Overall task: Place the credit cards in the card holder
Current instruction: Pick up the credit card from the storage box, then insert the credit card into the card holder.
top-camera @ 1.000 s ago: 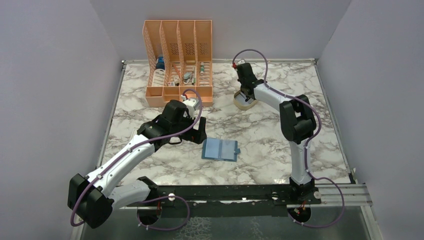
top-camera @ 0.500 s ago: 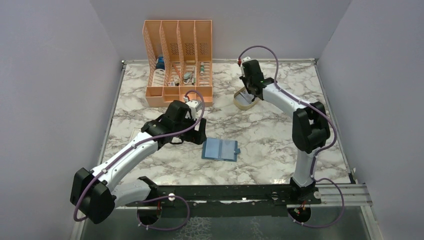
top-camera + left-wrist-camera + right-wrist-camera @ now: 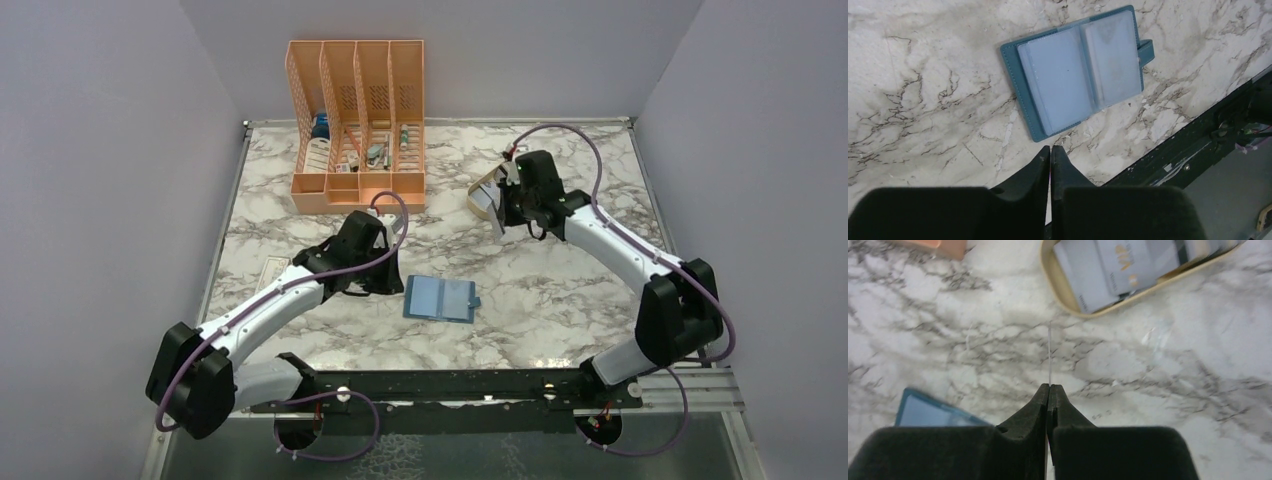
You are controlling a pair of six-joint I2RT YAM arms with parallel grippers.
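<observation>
Marbled tabletop (image 3: 560,290), grey walls (image 3: 100,150), card holder (image 3: 440,298)

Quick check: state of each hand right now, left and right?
Left hand: closed, nothing visible between its fingers.
Right hand: closed on a credit card, seen edge-on.

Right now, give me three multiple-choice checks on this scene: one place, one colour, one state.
1. Where do the spare cards lie? A in the beige tray B in the orange rack C on the table
2. Colour of the card holder? A red B teal-blue C black
3. State of the right gripper? A open B shut on a card C shut on the tray
1 A: they lie inside the tray rim. 2 B: its cover shows teal-blue. 3 B: closed fingers pinch the card edge-on.
</observation>
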